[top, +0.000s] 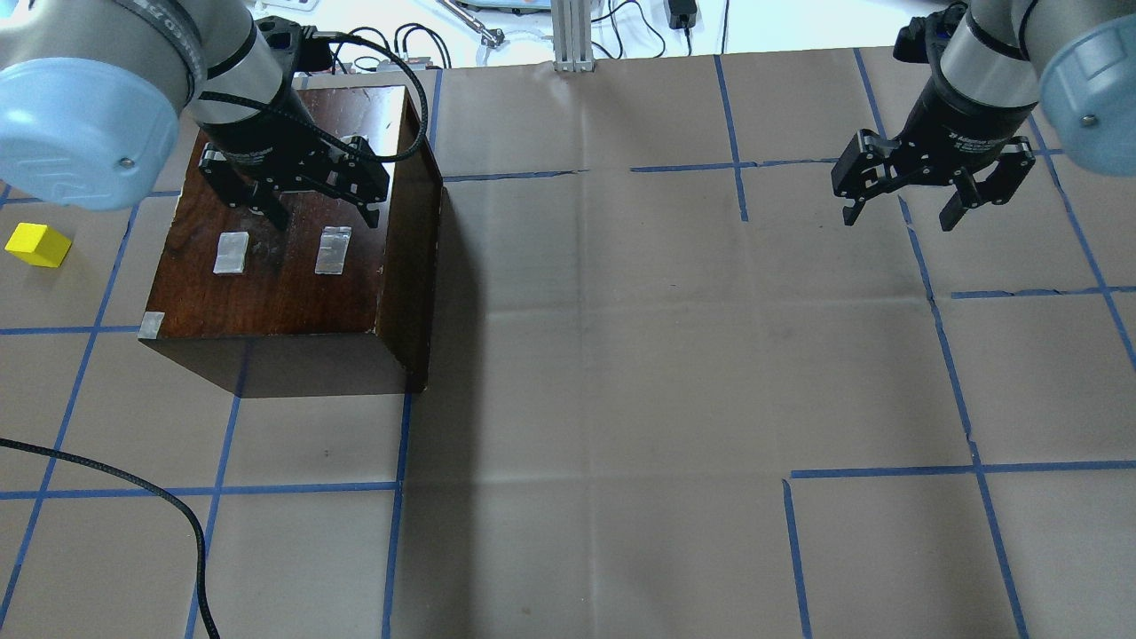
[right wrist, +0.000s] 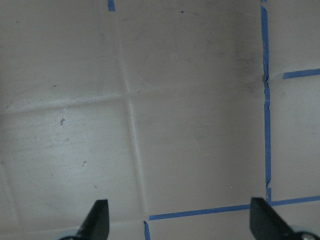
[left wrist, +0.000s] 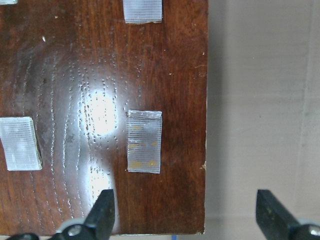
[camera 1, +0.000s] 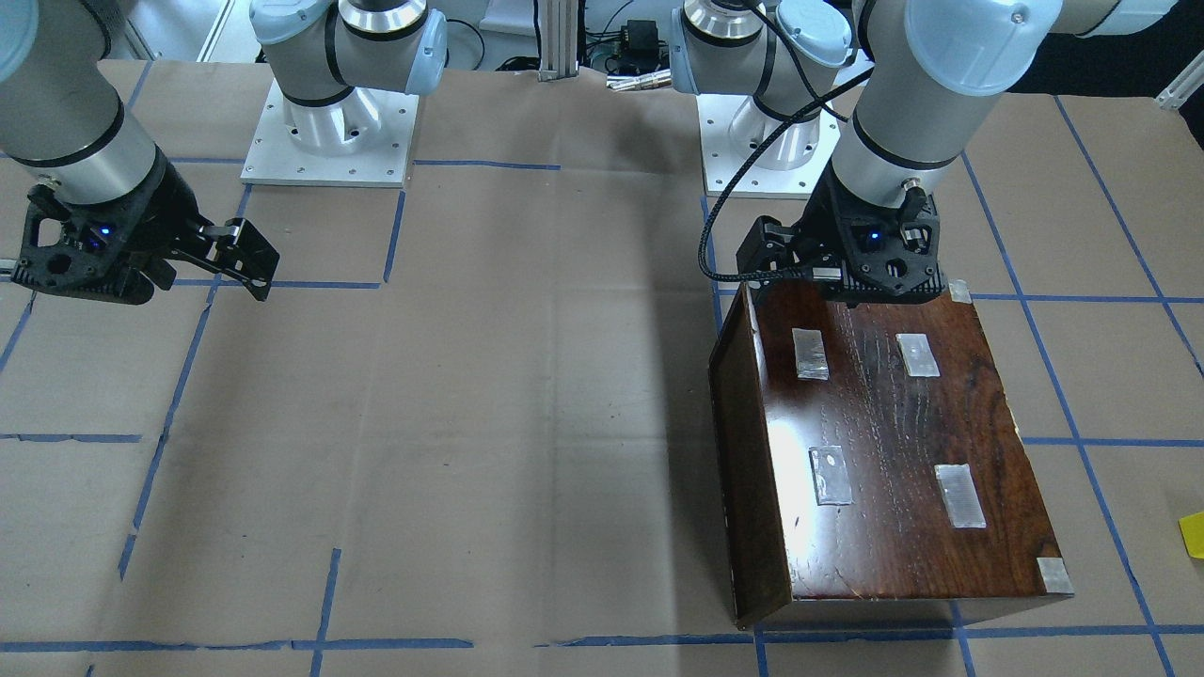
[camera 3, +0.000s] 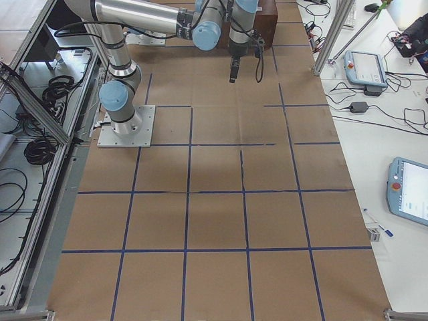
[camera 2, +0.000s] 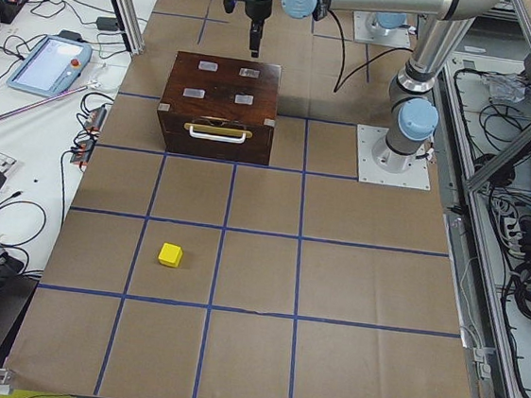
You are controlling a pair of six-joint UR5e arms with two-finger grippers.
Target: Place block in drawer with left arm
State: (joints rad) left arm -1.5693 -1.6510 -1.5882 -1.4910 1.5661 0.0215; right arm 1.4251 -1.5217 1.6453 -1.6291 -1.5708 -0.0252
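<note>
Where the tabletop [camera 2: 248,368] lies nearest the left-end camera, the block [camera 2: 170,255] sits alone. Beyond it, the drawer [camera 2: 217,135] looks shut in the wooden box [top: 293,284]. Over the box's top the left jaws hang from the left arm [top: 213,53], spread open and empty, with the block well apart at their nine o'clock from overhead. Farthest, the right jaws on the right arm [top: 985,62] gape, holding nothing.

A robotics lab: two robot arms [camera 2: 431,50] bolted to metal base plates [camera 1: 282,165], a surface [top: 621,373] papered brown and gridded with blue tape [top: 887,469], with teach pendants [camera 2: 47,62], cables [camera 2: 528,274] and aluminium framing [top: 572,35] alongside.
</note>
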